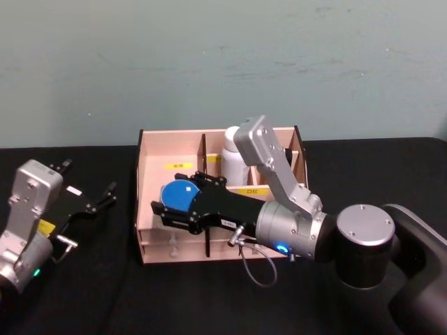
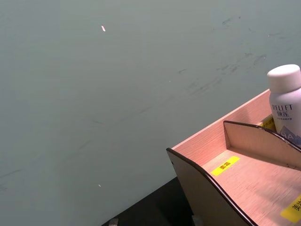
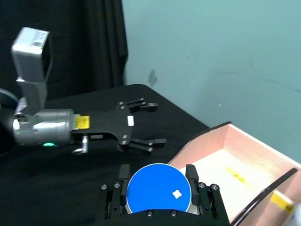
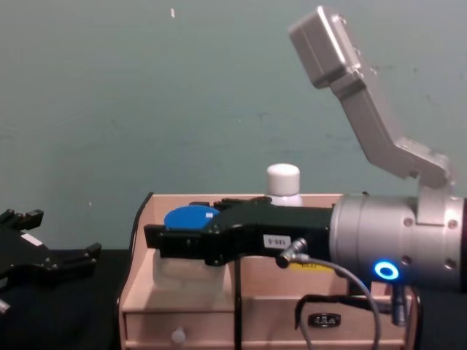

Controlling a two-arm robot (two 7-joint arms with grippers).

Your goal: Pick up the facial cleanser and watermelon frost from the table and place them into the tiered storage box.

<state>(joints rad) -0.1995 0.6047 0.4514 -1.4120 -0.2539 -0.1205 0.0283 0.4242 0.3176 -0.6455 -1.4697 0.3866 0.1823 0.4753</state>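
Black cloth [image 1: 84, 293] covers the table under a teal wall. Nearest, the right gripper [image 1: 167, 207] pinches a white jar with a round blue lid [image 1: 180, 196], probably the watermelon frost, over the pale-wood box's [image 1: 157, 157] left front compartment. The left gripper [image 1: 94, 199] rests spread beside the box. Farther back, a white bottle [image 1: 232, 157] stands upright in a rear compartment.

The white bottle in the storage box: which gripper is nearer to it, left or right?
Right. The right gripper, shut on a blue-lidded jar, is over the tiered storage box, near the white bottle. The left gripper is open over the black table, outside the box.
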